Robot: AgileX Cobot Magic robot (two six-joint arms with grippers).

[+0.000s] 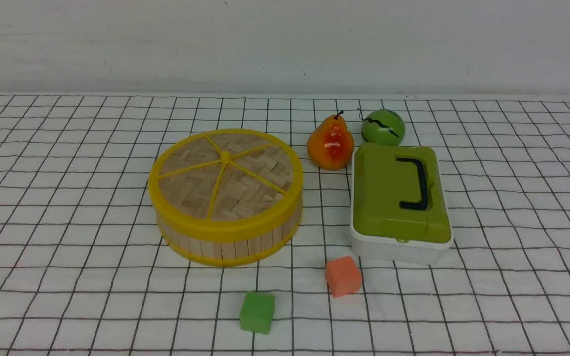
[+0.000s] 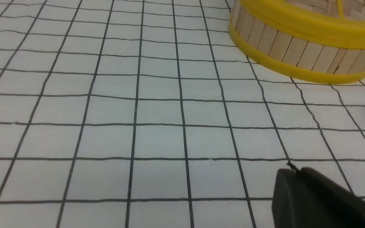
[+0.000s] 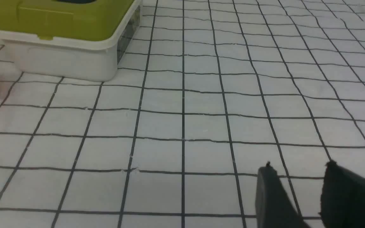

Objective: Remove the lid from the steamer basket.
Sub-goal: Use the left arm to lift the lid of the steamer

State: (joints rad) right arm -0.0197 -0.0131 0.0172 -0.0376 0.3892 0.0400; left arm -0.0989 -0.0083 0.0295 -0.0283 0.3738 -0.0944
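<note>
The steamer basket (image 1: 225,242), with wood slat walls and yellow rims, stands on the gridded cloth left of centre. The lid (image 1: 225,173), woven bamboo with a yellow rim and spokes, sits closed on top of it. Neither gripper shows in the front view. In the left wrist view the basket's wall (image 2: 296,47) is far ahead, and my left gripper (image 2: 295,171) is shut and empty over bare cloth. In the right wrist view my right gripper (image 3: 299,167) is open and empty over bare cloth, well away from the basket.
A white box with an olive-green lid and black handle (image 1: 401,198) stands right of the basket, also in the right wrist view (image 3: 65,38). A pear (image 1: 330,143) and a green ball (image 1: 383,127) lie behind. An orange cube (image 1: 343,276) and a green cube (image 1: 257,311) lie in front.
</note>
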